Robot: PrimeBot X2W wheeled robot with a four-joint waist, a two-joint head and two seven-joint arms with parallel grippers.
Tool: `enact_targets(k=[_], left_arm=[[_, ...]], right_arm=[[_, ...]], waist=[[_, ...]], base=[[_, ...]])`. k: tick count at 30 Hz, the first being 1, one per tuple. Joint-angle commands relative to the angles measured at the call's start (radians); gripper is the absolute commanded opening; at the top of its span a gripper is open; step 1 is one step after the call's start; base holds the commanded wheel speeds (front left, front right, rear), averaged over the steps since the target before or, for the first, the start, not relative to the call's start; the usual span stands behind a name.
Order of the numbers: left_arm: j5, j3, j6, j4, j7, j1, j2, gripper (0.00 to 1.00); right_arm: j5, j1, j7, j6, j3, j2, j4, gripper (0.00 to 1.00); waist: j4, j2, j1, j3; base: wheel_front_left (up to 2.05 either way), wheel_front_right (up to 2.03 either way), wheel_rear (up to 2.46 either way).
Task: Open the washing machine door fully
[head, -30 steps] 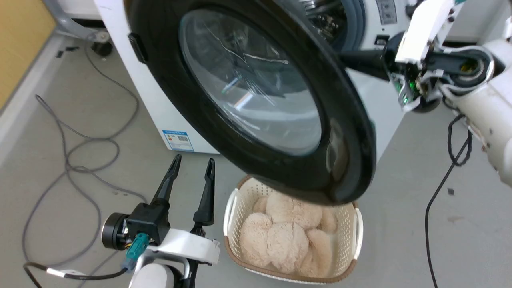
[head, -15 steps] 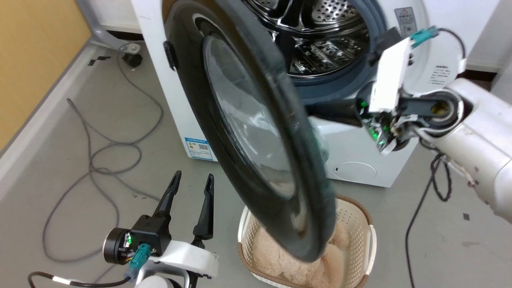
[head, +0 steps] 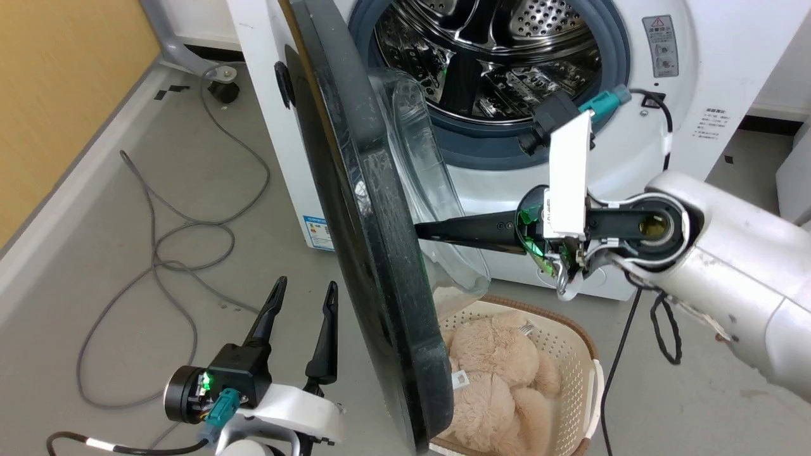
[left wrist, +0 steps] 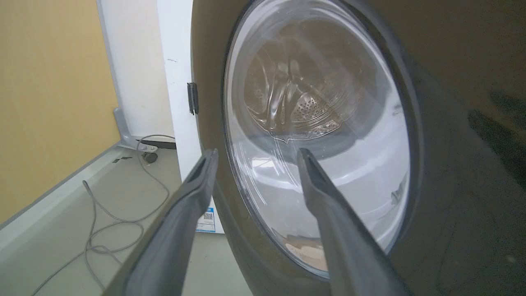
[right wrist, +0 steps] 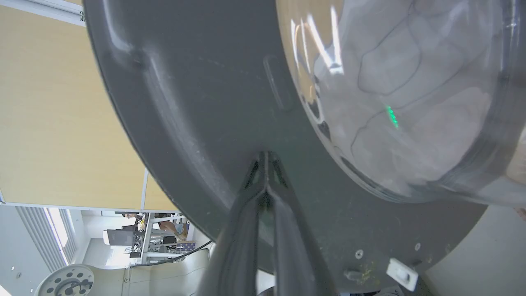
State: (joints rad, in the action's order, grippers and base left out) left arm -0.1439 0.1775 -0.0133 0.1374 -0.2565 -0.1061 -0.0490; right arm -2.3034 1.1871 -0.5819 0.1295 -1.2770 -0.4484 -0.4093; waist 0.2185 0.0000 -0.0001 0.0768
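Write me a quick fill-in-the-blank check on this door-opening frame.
1. The right end effector, fingers shut, touches the dark grey ______ face of the washing machine door.
2. The left end effector is ______ and holds nothing.
3. The basket with the plush toy sits on the ______.

Missing words: inner; open; floor.

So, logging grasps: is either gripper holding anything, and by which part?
Nothing is held. The right gripper is shut, tips against the dark grey inner face of the washing machine door; the left gripper is open.
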Motion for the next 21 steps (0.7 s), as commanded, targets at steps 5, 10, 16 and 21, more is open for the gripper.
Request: enact_targets(k=[5,10,16,21], left_arm=[[-0.007,-0.004,0.004,0.004,-0.005,0.012,-0.001,1.0],[-0.012,-0.003,0.01,0.009,-0.005,0.016,-0.001,1.0],[-0.01,-0.021,0.014,0.014,-0.005,0.035,-0.011,1.0],[-0.009,-0.037,0.019,0.02,-0.005,0.06,-0.021,1.0]], right_arm=[[-0.052,-0.087,0.166,0.001,0.061,-0.034,0.08,0.0],[-0.035,-0.293,0.415,0.001,0.28,-0.055,0.198,1.0],[0.069,-0.652,0.619,0.001,0.533,-0.045,0.355,1.0],[0.201,-0.905,0.735,0.001,0.683,-0.008,0.436,1.0]], waist=[[-0.017,0.0,0.0001,-0.003],[-0.039,0.0,0.0001,-0.015],[-0.085,0.0,0.0001,-0.038],[-0.123,0.0,0.0001,-0.062]], base=[[0.0,0.0,0.0],[0.0,0.0,0.0],[0.0,0.0,0.0],[0.0,0.0,0.0]])
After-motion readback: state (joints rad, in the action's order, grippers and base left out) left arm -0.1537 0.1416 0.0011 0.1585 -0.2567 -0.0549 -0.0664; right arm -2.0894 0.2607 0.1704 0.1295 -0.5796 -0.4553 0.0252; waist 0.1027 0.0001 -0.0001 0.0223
